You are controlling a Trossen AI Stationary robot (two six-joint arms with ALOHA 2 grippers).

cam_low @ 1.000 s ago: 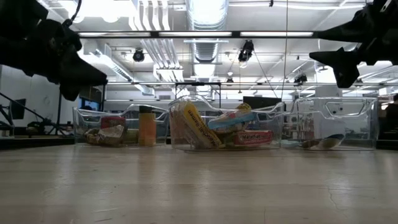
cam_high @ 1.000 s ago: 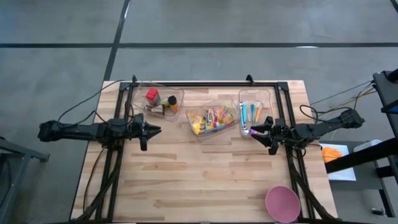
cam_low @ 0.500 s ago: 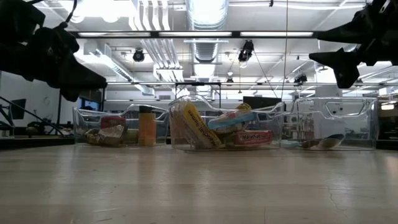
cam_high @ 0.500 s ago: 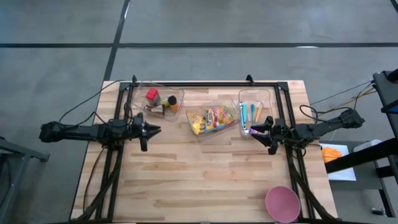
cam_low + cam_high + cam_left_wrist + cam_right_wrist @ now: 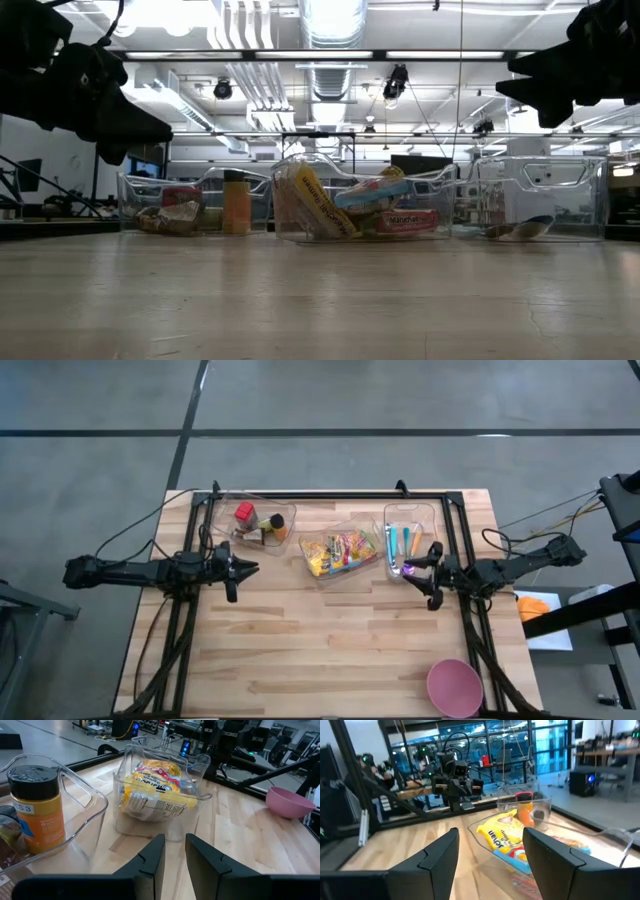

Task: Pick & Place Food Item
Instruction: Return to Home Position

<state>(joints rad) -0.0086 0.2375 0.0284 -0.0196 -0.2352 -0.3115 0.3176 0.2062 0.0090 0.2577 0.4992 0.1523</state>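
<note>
Food packets, mostly yellow, fill a clear bin (image 5: 338, 552) at the table's far middle; the left wrist view shows this bin (image 5: 152, 795) ahead of the fingers, and the right wrist view shows the same bin (image 5: 512, 842) from the other side. My left gripper (image 5: 250, 568) hovers level over the table's left part and points at the bin. Its fingers (image 5: 175, 852) stand a little apart with nothing between them. My right gripper (image 5: 418, 582) hovers at the right, also pointing at the bin, its fingers (image 5: 492, 845) wide apart and empty.
A clear bin (image 5: 255, 525) at the far left holds an orange jar with a black lid (image 5: 37, 810) and small packets. A third bin (image 5: 405, 545) with utensils stands beside my right gripper. A pink bowl (image 5: 453, 687) sits at the near right corner. Bare wood lies in front.
My right gripper has rolled about its own pointing line while staying in place; its fingers keep the same gap. Nothing on the table has moved.
</note>
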